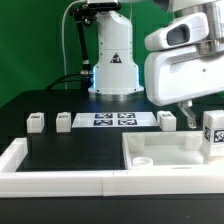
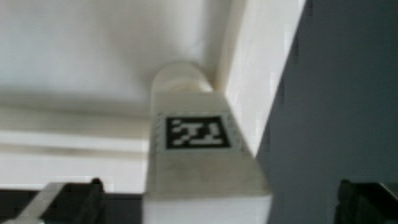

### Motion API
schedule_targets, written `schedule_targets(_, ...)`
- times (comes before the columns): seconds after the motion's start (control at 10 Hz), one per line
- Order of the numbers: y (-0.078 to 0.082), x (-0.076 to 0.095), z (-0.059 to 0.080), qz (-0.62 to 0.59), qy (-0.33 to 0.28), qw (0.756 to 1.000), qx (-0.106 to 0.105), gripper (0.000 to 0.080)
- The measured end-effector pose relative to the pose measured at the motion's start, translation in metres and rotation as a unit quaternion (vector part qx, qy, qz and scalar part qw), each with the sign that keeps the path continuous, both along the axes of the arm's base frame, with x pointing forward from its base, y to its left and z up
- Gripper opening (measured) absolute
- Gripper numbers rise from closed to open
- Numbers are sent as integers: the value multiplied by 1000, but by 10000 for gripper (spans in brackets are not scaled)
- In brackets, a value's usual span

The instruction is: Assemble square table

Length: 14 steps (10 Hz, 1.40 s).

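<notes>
Since the fingers (image 2: 71, 203) of the end effector (image 2: 217, 202) are shown in the wrist view with a gap on each side of the leg (image 2: 201, 140), the end effector is judged to be spread wide and to be gripping nothing. The leg is straddled rather than pinched, and no contact with either finger can be made out.

In the exterior view this leg is seen upright at the corner of the tabletop (image 1: 160, 152) toward the exterior view's right, directly beneath the end effector. Whether its lower end is seated in the tabletop cannot be told. The tabletop itself is laid on the table (image 1: 70, 150). 3 loose legs (image 1: 36, 122) are set in a row farther back, 2 toward the exterior view's left and 1 just behind the tabletop, with the marker board (image 1: 113, 120) between them.

The coming move is thought to turn on 1 relation: the leg's long axis is lined up with the end effector's own approach line and is centred between the fingers. A straight squeeze would therefore be expected to catch it squarely, without any sideways correction being needed.
</notes>
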<state>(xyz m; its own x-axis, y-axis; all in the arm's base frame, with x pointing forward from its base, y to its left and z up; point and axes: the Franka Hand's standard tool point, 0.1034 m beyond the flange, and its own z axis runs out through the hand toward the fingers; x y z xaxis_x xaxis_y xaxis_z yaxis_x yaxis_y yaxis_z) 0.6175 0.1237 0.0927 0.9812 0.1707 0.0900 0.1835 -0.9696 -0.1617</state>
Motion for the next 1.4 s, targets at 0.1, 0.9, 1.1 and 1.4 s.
schedule_targets(0.1,4,-1,1,7,36,999,3,649)
schedule_targets(0.9,-1,-1,-7,-54,32,998,-20,646)
schedule_targets(1.1,-3,0,-7,-48,31,998,-20,494)
schedule_targets(1.4,-9,1,-8,-35,29,999,-22,295)
